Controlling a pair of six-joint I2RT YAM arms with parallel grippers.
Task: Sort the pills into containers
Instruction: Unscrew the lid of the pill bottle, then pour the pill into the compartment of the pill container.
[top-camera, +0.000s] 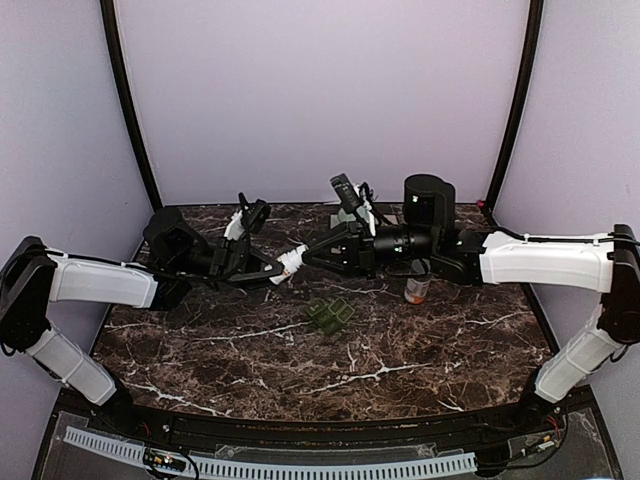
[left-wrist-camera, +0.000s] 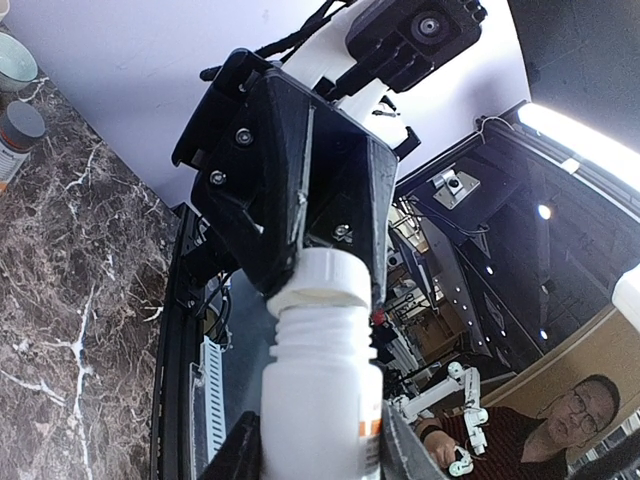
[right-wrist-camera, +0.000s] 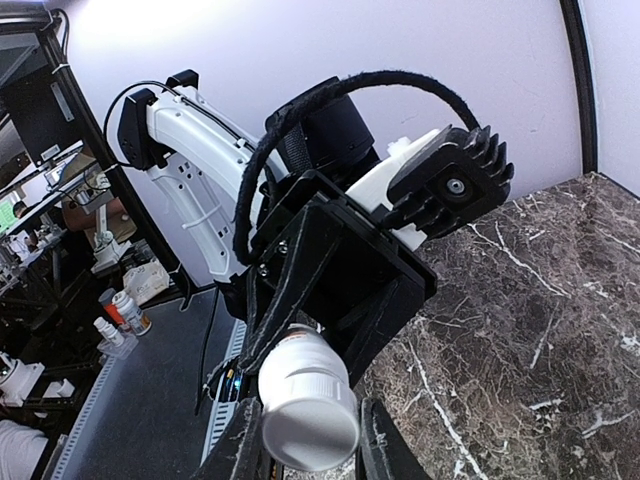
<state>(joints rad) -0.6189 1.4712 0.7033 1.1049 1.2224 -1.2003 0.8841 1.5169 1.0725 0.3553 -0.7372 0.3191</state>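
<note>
**Dark marble table (top-camera: 200, 350) with both grippers clamped on one white pill bottle (top-camera: 288, 266) above it**
The left gripper (top-camera: 272, 270) pinches the bottle's body and the right gripper (top-camera: 303, 258) pinches its cap (left-wrist-camera: 320, 290); the two meet nose to nose in mid-air, with the bottle lying roughly level between them. The dark-green pill organiser (top-camera: 330, 316) lies on the table, nearer the arm bases than the held bottle and slightly to its right, touched by neither arm; whether its lids are raised cannot be told. An orange pill bottle (top-camera: 417, 289) stands upright to the organiser's right, beneath the right arm
</note>
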